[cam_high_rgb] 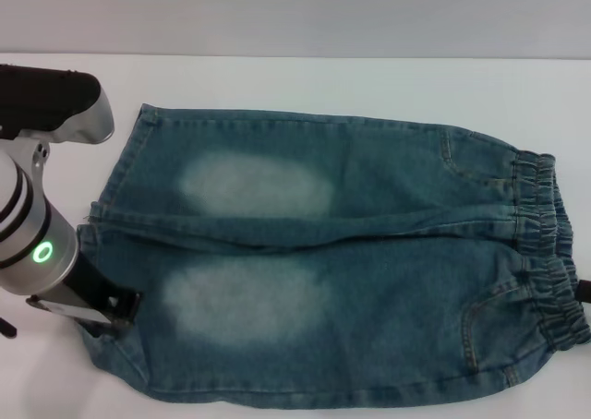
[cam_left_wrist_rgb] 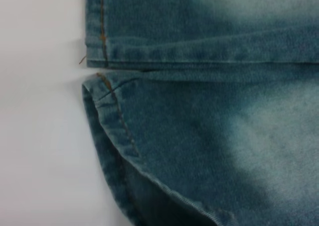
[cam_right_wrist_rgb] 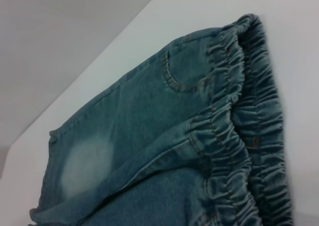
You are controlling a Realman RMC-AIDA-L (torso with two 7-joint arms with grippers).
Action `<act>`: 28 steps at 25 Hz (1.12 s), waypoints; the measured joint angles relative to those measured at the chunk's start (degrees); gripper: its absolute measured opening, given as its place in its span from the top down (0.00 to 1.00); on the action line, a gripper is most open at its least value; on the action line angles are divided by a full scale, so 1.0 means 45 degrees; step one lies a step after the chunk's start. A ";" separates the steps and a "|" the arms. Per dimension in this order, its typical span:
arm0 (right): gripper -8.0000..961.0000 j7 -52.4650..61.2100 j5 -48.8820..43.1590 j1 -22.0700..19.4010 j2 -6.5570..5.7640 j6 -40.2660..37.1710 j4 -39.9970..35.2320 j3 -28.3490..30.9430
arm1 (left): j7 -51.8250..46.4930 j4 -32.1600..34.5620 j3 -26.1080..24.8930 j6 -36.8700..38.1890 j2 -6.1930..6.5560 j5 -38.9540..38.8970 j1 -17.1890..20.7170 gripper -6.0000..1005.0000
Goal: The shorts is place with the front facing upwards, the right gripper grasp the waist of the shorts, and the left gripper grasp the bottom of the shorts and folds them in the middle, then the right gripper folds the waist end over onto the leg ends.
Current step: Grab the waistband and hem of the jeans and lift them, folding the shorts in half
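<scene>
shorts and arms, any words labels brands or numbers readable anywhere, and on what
None: no readable text in any view.
the shorts: plain denim with faded patches, orange stitching and a gathered waistband; no tag or print shows.
the left gripper: at the near leg hem; the arm bears only a green ring light, no lettering.
the right gripper: only a dark sliver at the waist end, nothing written on it.

blue denim shorts, pale faded leg patches, white table
</scene>
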 joint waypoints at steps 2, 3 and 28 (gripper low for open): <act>0.24 -0.0038 0.0000 0.0036 0.0000 -0.0057 0.0082 -0.0007 | -0.0001 0.0000 0.0000 0.0001 0.0000 -0.0001 -0.0013 0.98; 0.24 -0.0046 0.0000 0.0046 0.0000 -0.0075 0.0117 -0.0010 | -0.0004 -0.0008 0.0000 0.0004 0.0000 -0.0003 -0.0037 0.98; 0.39 -0.0393 0.0222 0.0828 -0.0116 -0.0149 0.1037 -0.0016 | 0.0074 -0.0193 0.0001 0.0279 0.0001 -0.0213 -0.0063 0.98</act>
